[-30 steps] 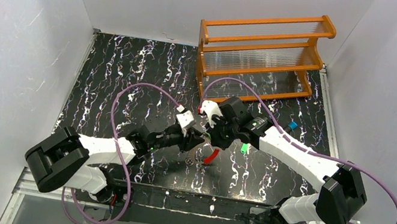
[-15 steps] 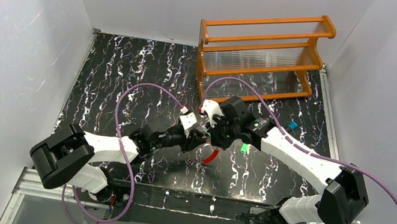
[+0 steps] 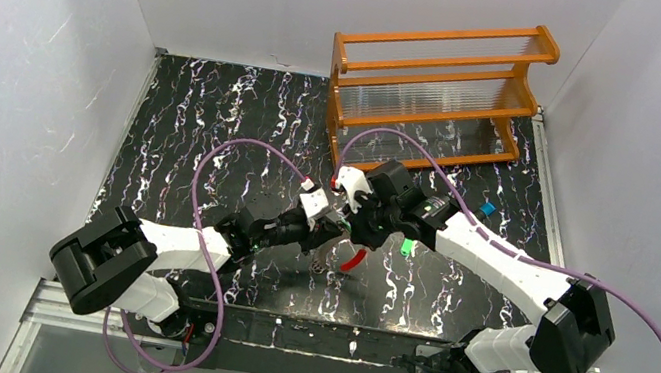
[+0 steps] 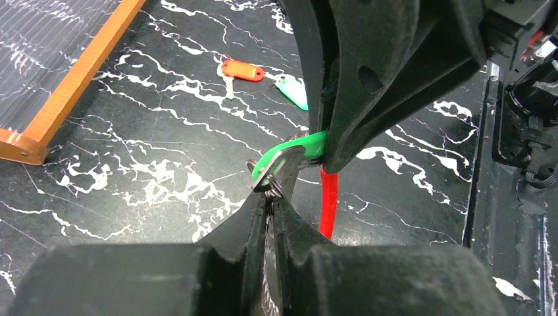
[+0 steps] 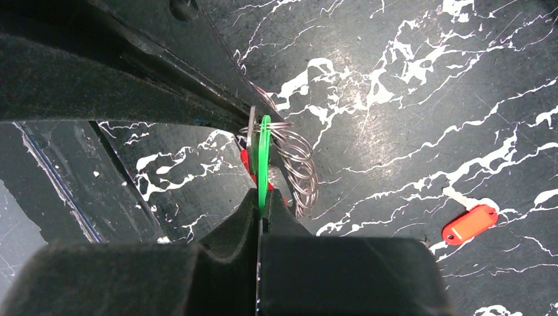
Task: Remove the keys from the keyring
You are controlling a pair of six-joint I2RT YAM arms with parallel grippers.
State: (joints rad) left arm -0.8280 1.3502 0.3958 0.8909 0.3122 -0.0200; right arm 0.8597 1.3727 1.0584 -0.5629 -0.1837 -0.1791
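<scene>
The keyring hangs between my two grippers above the table's middle; its red segment (image 3: 352, 259) and silvery coil (image 3: 318, 268) droop below them. My left gripper (image 4: 270, 197) is shut on the keyring's coil (image 4: 275, 187), also seen in the top view (image 3: 328, 228). My right gripper (image 5: 262, 197), just right of the left in the top view (image 3: 348, 222), is shut on a green-headed key (image 5: 264, 158) that is still threaded on the coil (image 5: 299, 171). The green key head (image 4: 293, 153) and red segment (image 4: 328, 201) show in the left wrist view.
A loose red key tag (image 4: 242, 70) and a pale green one (image 4: 293, 91) lie on the black marbled table; the red tag also shows in the right wrist view (image 5: 468, 224). Green (image 3: 408, 246) and blue (image 3: 486, 210) pieces lie beside the right arm. The orange rack (image 3: 439, 88) stands at the back.
My left gripper has shifted slightly right. It has just closed, and the right one stays shut; the ring hangs in about the same place.
</scene>
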